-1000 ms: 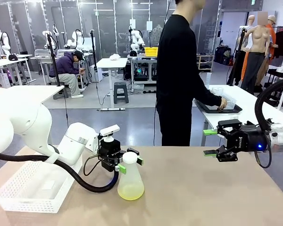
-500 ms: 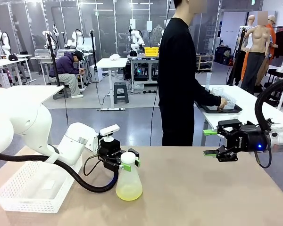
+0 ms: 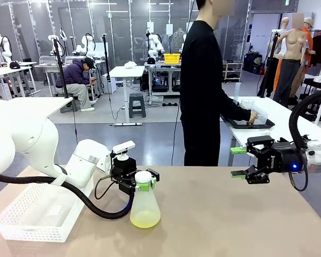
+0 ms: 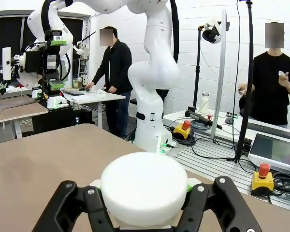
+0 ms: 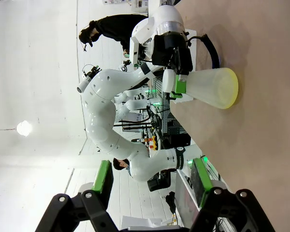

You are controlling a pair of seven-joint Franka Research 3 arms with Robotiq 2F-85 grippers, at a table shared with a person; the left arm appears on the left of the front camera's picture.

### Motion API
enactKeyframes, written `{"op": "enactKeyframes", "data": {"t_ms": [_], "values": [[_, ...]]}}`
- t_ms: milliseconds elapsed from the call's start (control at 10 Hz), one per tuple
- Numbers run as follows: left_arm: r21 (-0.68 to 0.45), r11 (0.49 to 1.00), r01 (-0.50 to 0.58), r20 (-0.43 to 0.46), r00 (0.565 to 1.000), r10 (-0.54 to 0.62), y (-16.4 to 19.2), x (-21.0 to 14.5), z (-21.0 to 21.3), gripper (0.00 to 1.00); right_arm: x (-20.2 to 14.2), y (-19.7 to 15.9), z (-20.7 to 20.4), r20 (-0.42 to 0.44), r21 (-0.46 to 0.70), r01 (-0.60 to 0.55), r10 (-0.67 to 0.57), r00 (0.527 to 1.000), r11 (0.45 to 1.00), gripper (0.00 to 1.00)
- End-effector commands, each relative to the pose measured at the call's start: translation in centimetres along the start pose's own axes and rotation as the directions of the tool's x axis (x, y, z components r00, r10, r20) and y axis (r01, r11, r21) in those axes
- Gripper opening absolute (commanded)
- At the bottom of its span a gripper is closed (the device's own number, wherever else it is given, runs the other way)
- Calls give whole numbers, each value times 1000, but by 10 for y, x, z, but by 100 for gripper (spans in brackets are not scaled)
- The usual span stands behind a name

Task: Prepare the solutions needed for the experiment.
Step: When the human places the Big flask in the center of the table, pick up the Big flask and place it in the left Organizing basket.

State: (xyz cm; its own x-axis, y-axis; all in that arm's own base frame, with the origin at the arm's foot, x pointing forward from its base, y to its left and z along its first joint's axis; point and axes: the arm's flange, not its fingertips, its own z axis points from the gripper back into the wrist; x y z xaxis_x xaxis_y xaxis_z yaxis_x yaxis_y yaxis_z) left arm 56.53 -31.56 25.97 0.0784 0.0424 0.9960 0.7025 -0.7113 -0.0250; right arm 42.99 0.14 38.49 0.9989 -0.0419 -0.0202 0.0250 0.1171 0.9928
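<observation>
Front view: the left gripper (image 3: 144, 182) comes in from nine o'clock, and its green-padded fingers (image 3: 144, 187) are clamped on the neck of a translucent conical flask (image 3: 145, 206), just under its white cap (image 3: 143, 176). The flask stands upright on the tan table (image 3: 230, 219), a little left of centre. The solutions (image 3: 145, 218), a shallow pale yellow layer, lie in the flask's wide base, at six o'clock from the fingers. A white mesh basket (image 3: 35, 214) sits on the table at the far left, well apart from the flask. The right gripper (image 3: 238, 161) hangs above the table's right edge, its fingers spread wide with nothing between them, at about three o'clock from the flask and well apart from it. A person (image 3: 206, 85) in black stands beyond the table, a hand on a tray on another table.

Left wrist view: the left gripper's black fingers (image 4: 67, 205) close from both sides onto the flask just below the round white cap (image 4: 144, 187), which sits between them at the frame's lower centre. The liquid is hidden beneath the cap.

Right wrist view: the right gripper's fingers (image 5: 104, 180) rise from the bottom edge, apart and empty. The view is rolled; the flask (image 5: 210, 87) lies at twelve o'clock, its yellow base (image 5: 228, 89) pointing toward three o'clock, the left gripper's pads (image 5: 179, 87) on its neck.
</observation>
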Motion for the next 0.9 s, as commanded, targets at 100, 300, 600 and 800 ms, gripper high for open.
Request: {"op": "enactKeyframes", "data": {"t_ms": [100, 300, 600, 800], "values": [[-9, 1000, 27, 30, 999, -27, -6, 41, -16, 0, 0, 1, -1, 3, -3, -2, 2, 1000, 1000, 82], [-38, 998, 47, 26, 999, -46, -1, 79, -26, 0, 0, 1, -1, 3, -3, -2, 2, 1000, 1000, 82], [-48, 995, 87, -6, 996, -87, -2, 131, -22, 0, 0, 1, -1, 3, -3, -2, 2, 1000, 1000, 82], [-27, 988, 154, -80, 985, -156, -9, 173, -11, 0, 0, 1, -1, 3, -3, -2, 2, 1000, 1000, 82]]}}
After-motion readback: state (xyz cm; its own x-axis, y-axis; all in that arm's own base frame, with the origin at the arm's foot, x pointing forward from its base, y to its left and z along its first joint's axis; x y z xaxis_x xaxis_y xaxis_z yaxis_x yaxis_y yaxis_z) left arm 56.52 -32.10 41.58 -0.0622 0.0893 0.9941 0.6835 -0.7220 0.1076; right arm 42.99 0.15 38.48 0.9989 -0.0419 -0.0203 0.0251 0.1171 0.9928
